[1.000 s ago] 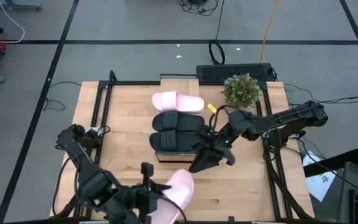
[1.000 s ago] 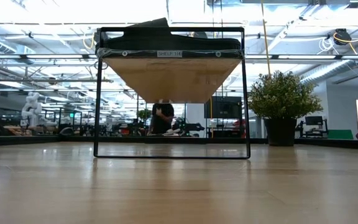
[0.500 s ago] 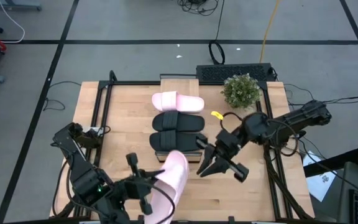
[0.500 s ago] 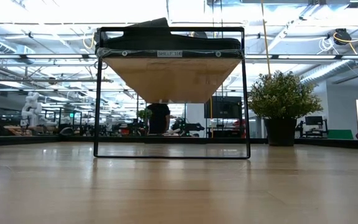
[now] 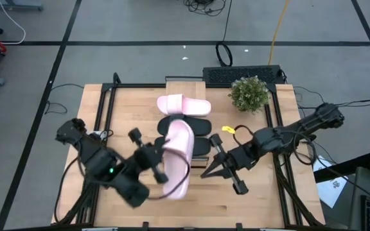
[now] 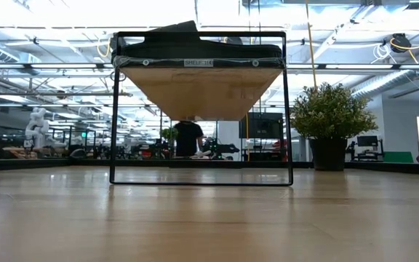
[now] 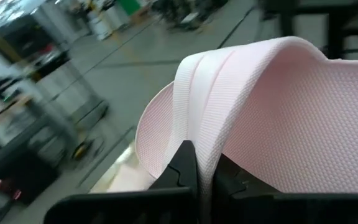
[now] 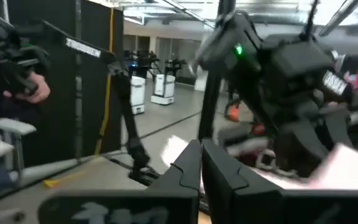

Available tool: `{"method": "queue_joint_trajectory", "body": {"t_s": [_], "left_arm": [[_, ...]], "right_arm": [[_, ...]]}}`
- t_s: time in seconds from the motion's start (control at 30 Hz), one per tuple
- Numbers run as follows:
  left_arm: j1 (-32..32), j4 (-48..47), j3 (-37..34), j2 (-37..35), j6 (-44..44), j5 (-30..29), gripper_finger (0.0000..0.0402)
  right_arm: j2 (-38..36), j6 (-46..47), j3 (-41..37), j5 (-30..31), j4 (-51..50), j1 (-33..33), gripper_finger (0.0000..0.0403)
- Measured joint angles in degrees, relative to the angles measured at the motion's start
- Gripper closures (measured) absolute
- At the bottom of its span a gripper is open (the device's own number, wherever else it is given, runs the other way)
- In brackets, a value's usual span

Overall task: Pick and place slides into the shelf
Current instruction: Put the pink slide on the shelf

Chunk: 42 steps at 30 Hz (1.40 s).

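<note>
Pink slide carried over the shelf by the left arm

On the pale wood-plank tabletop point(image 5: 108, 109), framed in dark metal rails, stands the long narrow shelf point(image 5: 185, 84), its light plank top bearing a pale pink slide point(image 5: 183, 104) at the far end and two matte black slides point(image 5: 198, 125) side by side, partly covered from above. The left tool point(image 5: 161, 160) is clenched on the strap of a second pink slide point(image 5: 177, 156), finely dimpled foam with a broad arched band, lifted over the shelf's near end above the black pair. The right tool point(image 5: 224, 171) is empty with its fingers pressed together, above bare tabletop just beside the shelf. A small leafy potted plant point(image 5: 249, 93) sits at the far right. Beyond lies grey floor with dark lines.
</note>
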Motion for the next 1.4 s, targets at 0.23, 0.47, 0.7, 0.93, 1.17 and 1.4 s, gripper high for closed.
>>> {"method": "queue_joint_trajectory", "body": {"t_s": [0.23, 0.47, 0.7, 0.93, 1.17, 1.4], "left_arm": [[8.5, -11.5, 0.0, -0.3, -12.8, 1.8, 0.0402], [16.6, -8.8, 0.0, -0.4, -10.5, 1.7, 0.0402], [21.3, -8.5, 0.0, -0.4, -8.2, -2.5, 0.0402], [24.7, -3.1, 0.5, -2.8, 3.3, -9.9, 0.0402], [26.8, 12.9, 0.5, -4.2, 30.4, -19.2, 0.0402], [31.9, 15.6, 0.5, -4.3, 42.7, -19.8, 0.0402]], "right_arm": [[-3.5, -7.8, 0.0, 13.7, -0.8, -0.1, 0.0401], [-4.3, -8.1, 0.0, 23.4, 0.0, -1.5, 0.0401], [-4.9, -12.6, 0.0, 36.2, -0.2, -4.0, 0.0401], [-7.2, -3.2, 0.0, 35.9, -1.3, -11.2, 0.0401], [-7.4, 12.6, 0.0, 14.9, 4.2, -22.1, 0.0401], [-4.6, 26.7, 0.0, 2.0, 13.4, -32.4, 0.0401]]}}
